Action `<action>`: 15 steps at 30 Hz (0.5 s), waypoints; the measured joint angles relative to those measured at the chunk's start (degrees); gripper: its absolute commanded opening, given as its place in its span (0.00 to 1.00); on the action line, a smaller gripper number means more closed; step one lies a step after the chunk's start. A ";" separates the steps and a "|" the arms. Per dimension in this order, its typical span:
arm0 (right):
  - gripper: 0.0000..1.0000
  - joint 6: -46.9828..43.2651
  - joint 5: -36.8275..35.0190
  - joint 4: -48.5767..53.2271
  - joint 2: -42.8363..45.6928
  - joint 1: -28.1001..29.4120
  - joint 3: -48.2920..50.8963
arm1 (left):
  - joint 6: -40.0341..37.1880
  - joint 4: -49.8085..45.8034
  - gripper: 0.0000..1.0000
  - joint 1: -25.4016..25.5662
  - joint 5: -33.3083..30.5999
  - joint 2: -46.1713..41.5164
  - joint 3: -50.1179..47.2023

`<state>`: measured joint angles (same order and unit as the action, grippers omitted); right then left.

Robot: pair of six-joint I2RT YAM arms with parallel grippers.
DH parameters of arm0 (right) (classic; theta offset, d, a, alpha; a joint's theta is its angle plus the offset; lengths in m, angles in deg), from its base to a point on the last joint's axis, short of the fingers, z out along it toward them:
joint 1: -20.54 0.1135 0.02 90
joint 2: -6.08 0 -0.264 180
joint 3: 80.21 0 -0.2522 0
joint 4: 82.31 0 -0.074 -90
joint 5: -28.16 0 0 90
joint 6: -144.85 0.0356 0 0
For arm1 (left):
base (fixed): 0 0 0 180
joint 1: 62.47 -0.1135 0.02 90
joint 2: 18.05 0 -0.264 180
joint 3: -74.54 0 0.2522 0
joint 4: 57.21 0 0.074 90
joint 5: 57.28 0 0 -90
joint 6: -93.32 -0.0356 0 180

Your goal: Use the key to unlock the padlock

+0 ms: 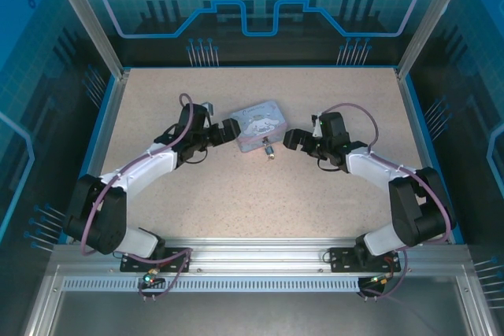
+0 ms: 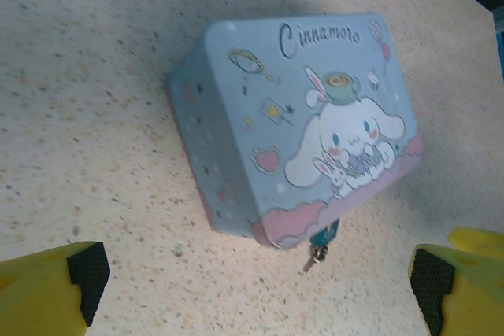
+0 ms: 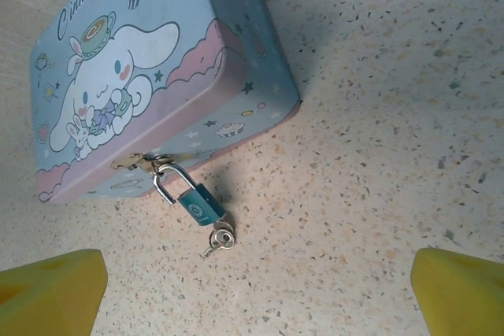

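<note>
Finish: tin [image 3: 157,60] pale blue, pink clouds, white cartoon print; padlock [image 3: 198,204] teal, silver shackle; key [image 3: 216,243] silver; table [image 3: 378,155] beige, dark-speckled.

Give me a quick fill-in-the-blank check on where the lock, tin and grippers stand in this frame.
1. The padlock hangs from the clasp of the tin, with the ___ at its lower end.
2. The tin lies ___ the left gripper and the right gripper.
3. Both grippers' jaws stand ___, holding nothing.
Missing words: key; between; open.
</note>
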<state>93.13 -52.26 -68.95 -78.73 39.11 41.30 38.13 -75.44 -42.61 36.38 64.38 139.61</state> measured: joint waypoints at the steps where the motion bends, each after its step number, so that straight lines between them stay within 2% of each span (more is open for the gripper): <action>1: 1.00 -0.02 0.17 -0.04 -0.02 0.00 0.00 | 0.48 0.09 0.99 -0.31 -0.22 0.00 -0.04; 3: 0.98 -0.46 1.51 -0.33 -0.20 0.00 0.02 | 1.53 0.17 0.99 -0.92 -0.26 0.00 -0.11; 8: 0.86 -2.03 5.64 -2.69 -2.36 0.59 0.07 | 3.06 0.50 0.99 -1.51 1.77 1.01 -0.11; 15: 0.79 -3.30 6.82 -3.72 -5.01 3.48 0.07 | 3.80 0.68 0.99 -1.55 3.78 4.02 -0.07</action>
<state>89.83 -45.44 -72.67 -83.74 42.58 41.36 41.93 -74.76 -44.16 40.16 68.41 139.54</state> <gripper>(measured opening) 0.802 0.989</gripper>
